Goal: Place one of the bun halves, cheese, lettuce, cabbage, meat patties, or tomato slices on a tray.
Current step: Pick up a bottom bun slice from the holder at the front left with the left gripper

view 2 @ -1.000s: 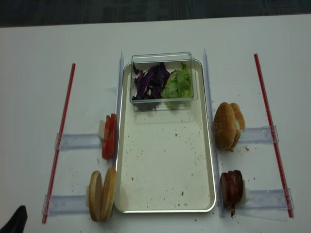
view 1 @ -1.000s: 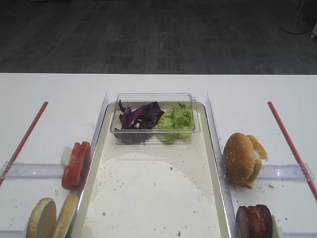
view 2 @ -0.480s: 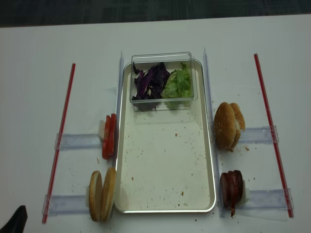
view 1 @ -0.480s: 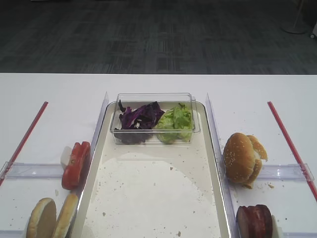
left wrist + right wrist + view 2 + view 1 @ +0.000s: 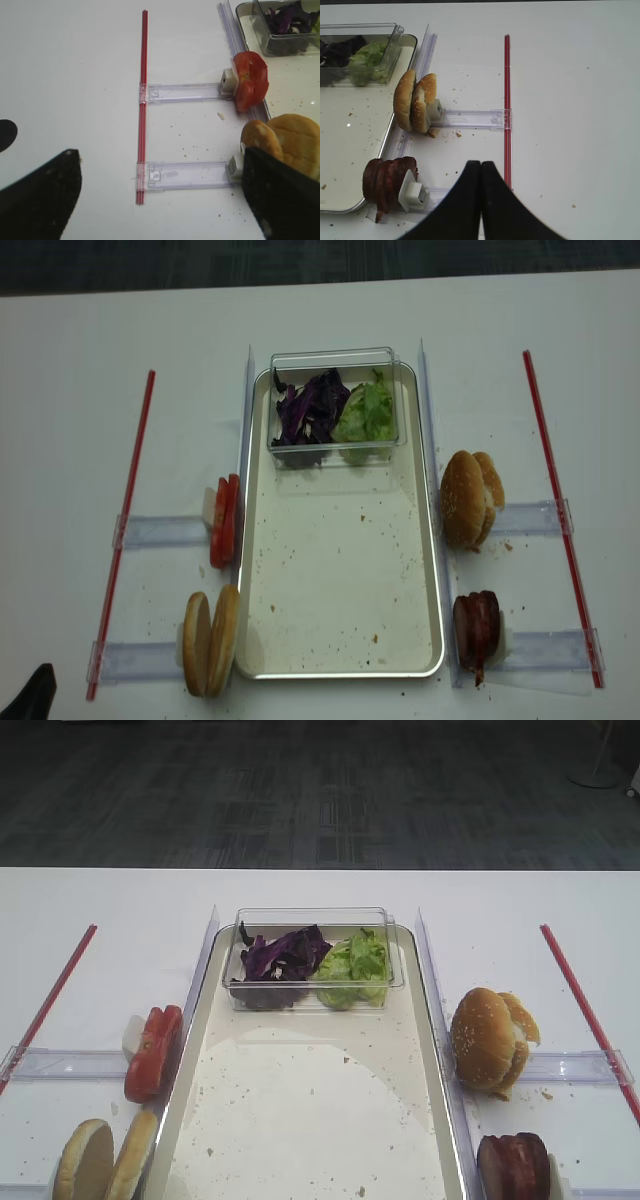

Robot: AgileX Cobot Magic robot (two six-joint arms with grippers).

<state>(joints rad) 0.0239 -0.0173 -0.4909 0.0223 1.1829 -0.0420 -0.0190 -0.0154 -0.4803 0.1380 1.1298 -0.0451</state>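
The silver-rimmed tray (image 5: 186,1070) (image 5: 340,674) has a bare, crumb-speckled floor. Left of it the bun halves (image 5: 100,1162) (image 5: 210,640) (image 5: 295,140) and the tomato slices (image 5: 152,1052) (image 5: 225,522) (image 5: 250,80) stand on edge. The meat patties (image 5: 515,1165) (image 5: 475,632) (image 5: 387,182) stand to its right. Cabbage (image 5: 280,958) (image 5: 310,408) and lettuce (image 5: 352,963) (image 5: 368,412) (image 5: 367,60) fill a clear box. No cheese shows. My left gripper (image 5: 160,200) is open and empty, its right finger well short of the bun halves. My right gripper (image 5: 480,165) is part open and empty, right of the patties.
The clear plastic box (image 5: 310,917) sits at the tray's far end. A sesame bun (image 5: 488,1040) (image 5: 415,102) stands right of the tray. Clear plastic holders (image 5: 185,175) and red strips (image 5: 50,1000) (image 5: 507,110) lie on the white table on both sides.
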